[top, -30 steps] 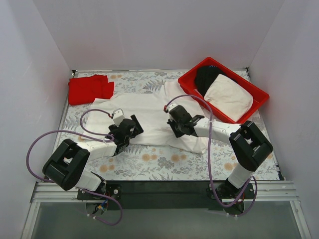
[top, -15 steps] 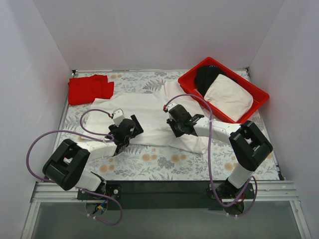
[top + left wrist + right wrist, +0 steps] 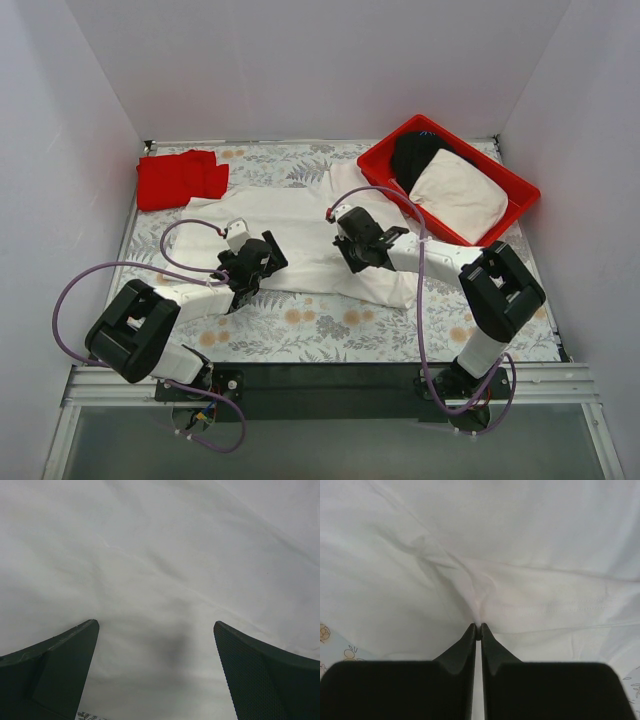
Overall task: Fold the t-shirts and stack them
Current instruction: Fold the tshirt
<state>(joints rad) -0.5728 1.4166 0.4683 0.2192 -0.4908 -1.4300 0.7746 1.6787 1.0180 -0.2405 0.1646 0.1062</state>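
Top external view has the white t-shirt (image 3: 305,235) spread flat across the middle of the floral table (image 3: 330,325), with the red t-shirt (image 3: 181,178) folded at about 10 o'clock on the table and right beside it. At 2 o'clock sits the red tray (image 3: 520,190), holding a black garment (image 3: 412,155) and an off-white garment (image 3: 460,195) that lies partly over it. The left gripper (image 3: 268,252) hangs over the white shirt's 8 o'clock edge, just where it was a second ago. In its wrist view the left gripper (image 3: 155,626) has its fingers (image 3: 65,655) spread wide above the smooth white t-shirt (image 3: 165,555), with nothing between them. The right gripper (image 3: 352,250), over the shirt's 4 o'clock part, has crept slightly toward 11 o'clock since the earlier frame, and the loop of its cable (image 3: 385,195) now arches a little higher. From the right wrist, the right gripper (image 3: 478,626) has its fingers (image 3: 462,650) pressed together on a pinch of the white t-shirt (image 3: 495,540), and creases run in to the tips from both sides (a stitched hem crosses just past them, toward 3 o'clock). The shirt's outline looks much the same as before.
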